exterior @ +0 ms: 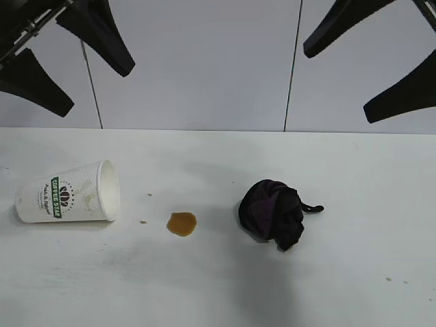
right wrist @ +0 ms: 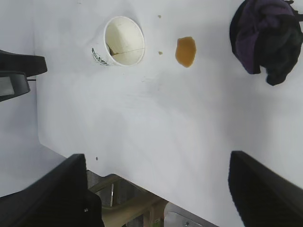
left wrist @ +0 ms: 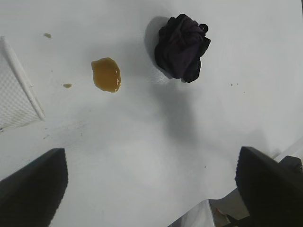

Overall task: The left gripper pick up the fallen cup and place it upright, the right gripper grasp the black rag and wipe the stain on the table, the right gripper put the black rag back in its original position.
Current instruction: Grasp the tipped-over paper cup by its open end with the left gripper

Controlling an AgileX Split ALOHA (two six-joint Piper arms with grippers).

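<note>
White paper cup (exterior: 68,193) on its side at the table's (exterior: 218,293) left, amber stain (exterior: 182,223) unwiped, black rag (exterior: 274,212) untouched beside it; left gripper (exterior: 67,59) and right gripper (exterior: 369,67) spread, empty, above: nothing done.

The exterior camera looks level across the surface (exterior: 218,286) toward the wall at 12 o'clock. Both wrist cameras look down steeply from higher up. All three views share the cup (exterior: 68,193), stain (exterior: 182,223) and black rag (exterior: 274,211).
</note>
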